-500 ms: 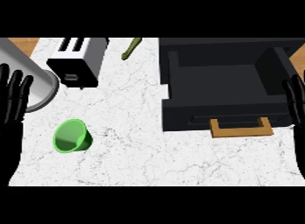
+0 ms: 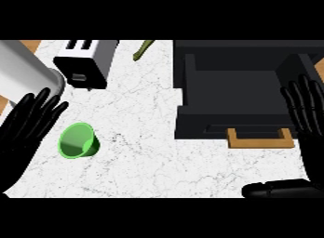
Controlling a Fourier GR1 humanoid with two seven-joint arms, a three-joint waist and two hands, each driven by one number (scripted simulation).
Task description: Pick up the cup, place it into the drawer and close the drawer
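Note:
A green cup (image 2: 77, 140) lies on its side on the white marble counter (image 2: 137, 162), its mouth turned toward the left. My left hand (image 2: 20, 132) is open with straight fingers, just left of the cup and apart from it. The black drawer (image 2: 240, 93) stands pulled open at the right, with a wooden handle (image 2: 259, 139) on its front. My right hand (image 2: 314, 121) is open, fingers up, over the drawer's right side. Its thumb (image 2: 281, 189) shows at the lower right.
A toaster (image 2: 88, 62) stands at the back left of the counter. A big grey metal cylinder (image 2: 17, 69) lies at the far left, close above my left hand. A thin green vegetable (image 2: 143, 50) lies at the back centre.
Both hands have come inward. The left hand is now close beside the cup, and the right hand has moved over the drawer's right edge.

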